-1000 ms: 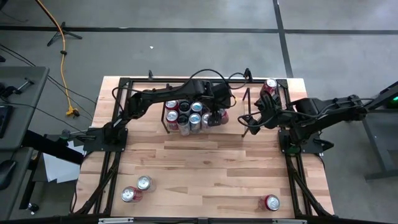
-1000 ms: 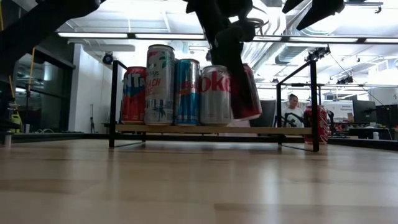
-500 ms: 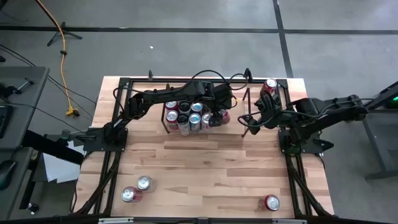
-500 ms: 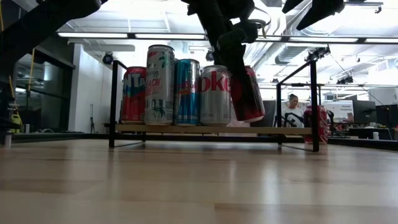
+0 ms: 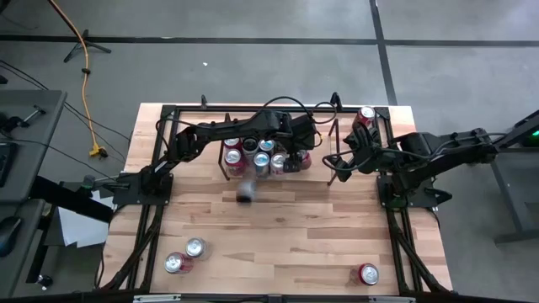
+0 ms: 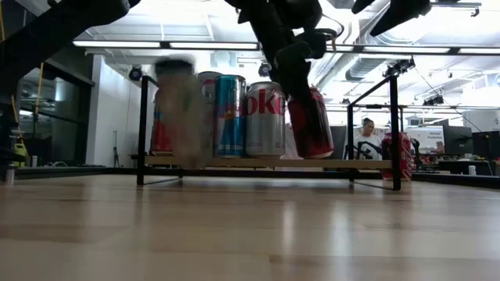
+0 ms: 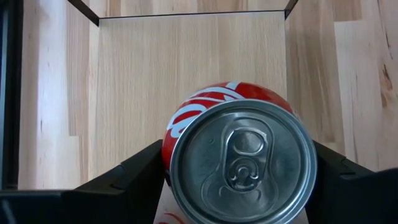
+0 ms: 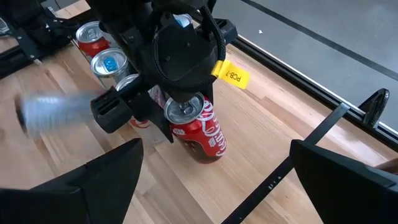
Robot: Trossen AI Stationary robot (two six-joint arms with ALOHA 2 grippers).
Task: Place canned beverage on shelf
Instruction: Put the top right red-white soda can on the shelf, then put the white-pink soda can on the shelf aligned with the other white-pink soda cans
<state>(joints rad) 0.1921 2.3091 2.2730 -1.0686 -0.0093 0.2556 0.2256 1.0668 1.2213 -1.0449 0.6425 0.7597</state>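
Left gripper (image 8: 185,118) is clamped on a red cola can (image 8: 202,132), tilted, at the shelf's (image 6: 266,163) right end beside the can row. A blurred can (image 5: 246,192) is toppling off the front edge. Right gripper (image 5: 339,160) waits, fingers apart, empty.

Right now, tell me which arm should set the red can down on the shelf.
Left. The left gripper is clamped on the tilted red can over the shelf. The right gripper waits open beside it, holding nothing.
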